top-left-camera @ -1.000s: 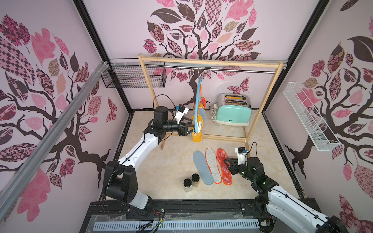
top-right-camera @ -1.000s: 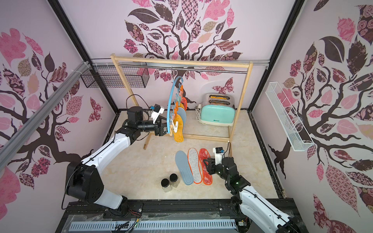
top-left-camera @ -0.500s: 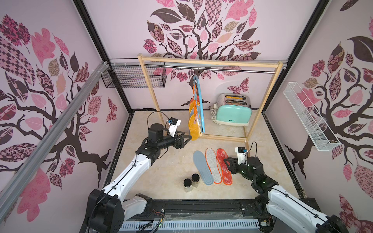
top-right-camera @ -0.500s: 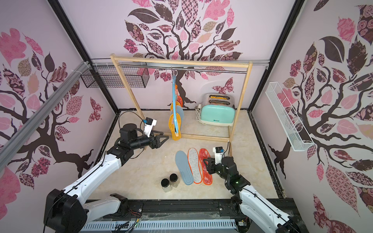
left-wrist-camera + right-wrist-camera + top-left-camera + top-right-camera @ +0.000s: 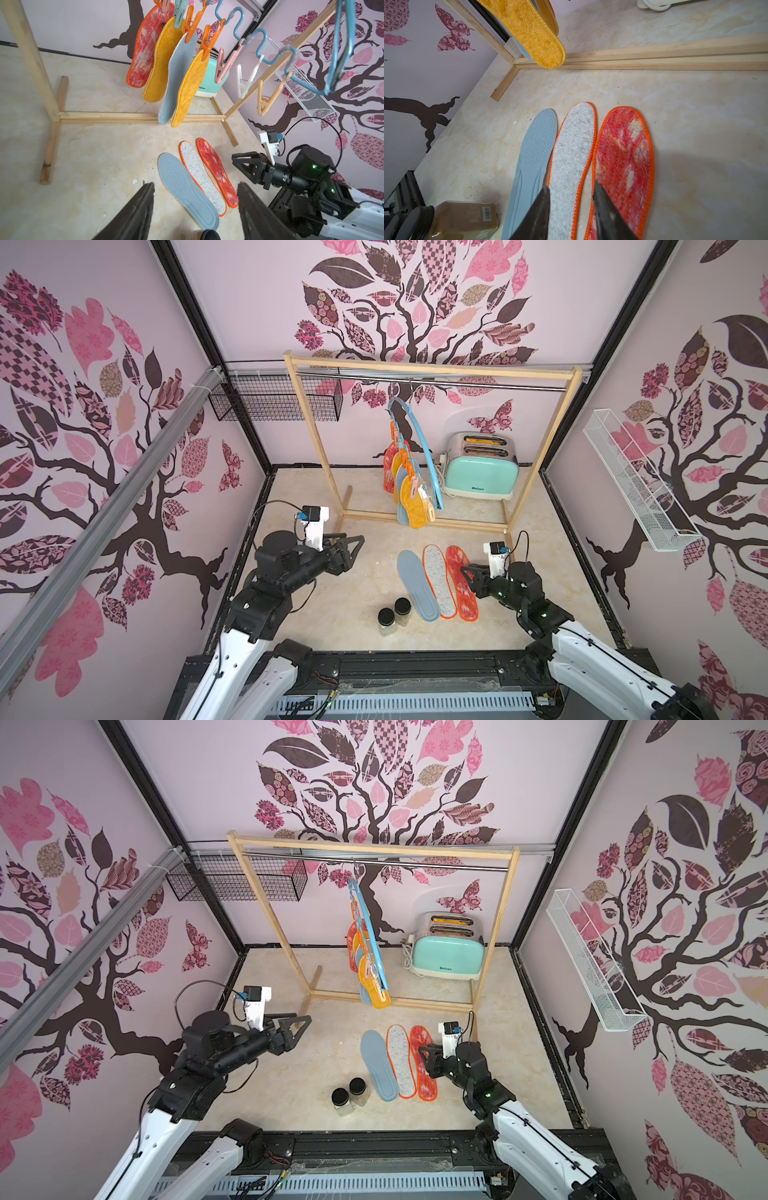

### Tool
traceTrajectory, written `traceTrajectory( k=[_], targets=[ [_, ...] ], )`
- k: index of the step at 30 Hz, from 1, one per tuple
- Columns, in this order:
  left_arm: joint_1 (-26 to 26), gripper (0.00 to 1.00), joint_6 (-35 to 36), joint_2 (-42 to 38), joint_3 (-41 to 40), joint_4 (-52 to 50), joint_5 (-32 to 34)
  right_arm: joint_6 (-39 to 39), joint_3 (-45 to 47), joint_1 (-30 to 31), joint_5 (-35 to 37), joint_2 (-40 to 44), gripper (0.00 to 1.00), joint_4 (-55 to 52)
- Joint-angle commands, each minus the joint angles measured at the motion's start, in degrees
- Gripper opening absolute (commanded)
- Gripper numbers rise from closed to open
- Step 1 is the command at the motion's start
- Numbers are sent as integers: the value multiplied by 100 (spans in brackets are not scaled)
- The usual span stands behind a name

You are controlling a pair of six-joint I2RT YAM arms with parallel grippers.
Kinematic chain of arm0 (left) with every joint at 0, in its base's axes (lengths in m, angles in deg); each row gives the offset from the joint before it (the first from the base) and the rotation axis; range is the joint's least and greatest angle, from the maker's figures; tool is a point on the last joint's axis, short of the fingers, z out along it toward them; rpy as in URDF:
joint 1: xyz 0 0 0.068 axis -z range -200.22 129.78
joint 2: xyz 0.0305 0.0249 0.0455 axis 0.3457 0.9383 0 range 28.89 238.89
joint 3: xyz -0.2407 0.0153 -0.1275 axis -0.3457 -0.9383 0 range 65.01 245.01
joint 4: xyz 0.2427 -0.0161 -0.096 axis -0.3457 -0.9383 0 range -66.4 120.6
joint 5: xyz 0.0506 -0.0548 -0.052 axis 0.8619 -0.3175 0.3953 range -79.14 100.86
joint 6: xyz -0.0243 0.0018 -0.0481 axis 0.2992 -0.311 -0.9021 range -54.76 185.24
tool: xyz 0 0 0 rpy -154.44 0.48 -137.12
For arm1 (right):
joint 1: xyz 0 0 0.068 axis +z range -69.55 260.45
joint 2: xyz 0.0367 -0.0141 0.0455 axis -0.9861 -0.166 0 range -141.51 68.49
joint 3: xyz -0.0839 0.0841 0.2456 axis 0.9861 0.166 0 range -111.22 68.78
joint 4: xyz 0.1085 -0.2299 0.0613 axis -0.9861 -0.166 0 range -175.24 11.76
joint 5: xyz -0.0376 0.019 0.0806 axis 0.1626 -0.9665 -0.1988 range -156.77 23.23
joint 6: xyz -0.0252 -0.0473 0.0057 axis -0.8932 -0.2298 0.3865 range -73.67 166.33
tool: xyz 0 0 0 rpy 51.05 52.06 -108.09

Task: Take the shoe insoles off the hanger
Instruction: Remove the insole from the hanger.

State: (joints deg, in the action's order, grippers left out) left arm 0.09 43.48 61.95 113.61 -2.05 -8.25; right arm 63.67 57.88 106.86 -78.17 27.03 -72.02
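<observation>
The hanger (image 5: 423,448) hung by its hook from the metal rail (image 5: 457,383) of the wooden frame (image 5: 316,439), in the upper centre of both top views. It was turned nearly edge-on to the camera.

Four shoe insoles were pinned along its wavy bar, closely overlapped in the left wrist view:
- a red mottled one (image 5: 143,54)
- a mustard one (image 5: 160,68)
- a grey-blue one (image 5: 176,79)
- a second mustard one (image 5: 191,87)

Three pins right of them hung empty (image 5: 221,66). Three more insoles lay side by side on the floor below centre: grey-blue (image 5: 417,585), speckled felt (image 5: 439,580) and red mottled (image 5: 461,583).

The left gripper (image 5: 355,549) sat left of centre, well clear of the hanger, its jaws wide apart and empty. The right gripper (image 5: 467,576) hovered just beside the floor row, its jaws partly apart with nothing between them. Two jars (image 5: 395,612) stood just left of that row, and a toaster (image 5: 480,472) stood behind the frame.

By my reading the job was nearly half done, and the next reach looked the riskier part.
- **Swinging hanger:** It hung free, so a sideways tug could swing or spin it, or lift the hook off the rail.
- **Overlapped insoles:** They overlapped so tightly that the jaws could pinch two at once.
- **Stiff pin:** It could make the grip slip, dropping the insole onto the frame's bottom bar.
- **Jars:** A low sweep could topple them.
</observation>
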Motion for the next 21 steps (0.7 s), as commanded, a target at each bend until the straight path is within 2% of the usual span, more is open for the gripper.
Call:
traceTrajectory(
  k=[1, 6, 12, 17, 21],
  targets=[
    [25, 70, 430, -651, 18, -967, 636, 15, -157, 22, 83, 88, 38, -35],
    [25, 71, 519, -1264, -364, -900, 758, -2, -108, 22, -154, 145, 38, 146],
    [24, 71, 572, -1410, -404, -913, 724, -120, -143, 24, -831, -119, 40, 979],
    [43, 70, 638, -1415, -403, -903, 463, -404, -893, 22, -1322, -833, 44, 1255],
    [43, 70, 639, -1448, -420, -891, 452, -847, -1843, 20, -1438, -1807, 48, 1317]
  ],
)
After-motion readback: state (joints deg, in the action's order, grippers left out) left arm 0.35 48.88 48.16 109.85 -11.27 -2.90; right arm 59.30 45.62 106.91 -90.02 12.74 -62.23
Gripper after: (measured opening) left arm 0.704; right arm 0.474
